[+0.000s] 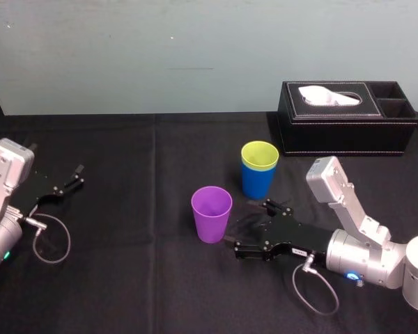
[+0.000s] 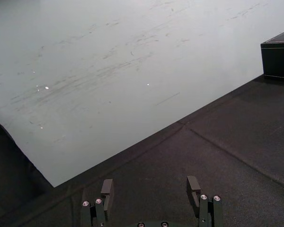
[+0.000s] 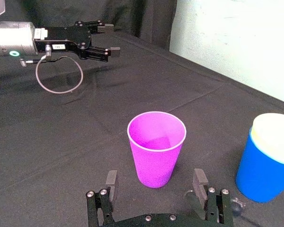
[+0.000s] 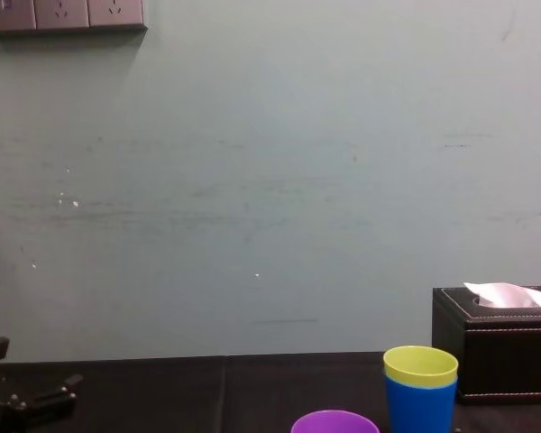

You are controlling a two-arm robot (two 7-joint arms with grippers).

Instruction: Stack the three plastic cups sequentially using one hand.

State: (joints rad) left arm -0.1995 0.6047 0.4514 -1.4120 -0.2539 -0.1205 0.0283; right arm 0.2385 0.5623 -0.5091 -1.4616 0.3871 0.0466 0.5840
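While spread (empty), right fingers (image 3: 111,179) beside purple cup (image 3: 156,147)

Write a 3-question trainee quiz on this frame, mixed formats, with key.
1. True or false: the yellow-green cup sits nested inside the blue cup.
2. The purple cup is: A) nested in the blue cup; B) upright on its own, just ahead of the open right claw; C) tipped on its side.
3. Fill in: the left claw, parked at the far left of the table, has its jaws ____.

Key: 1 true; 2 B; 3 open.
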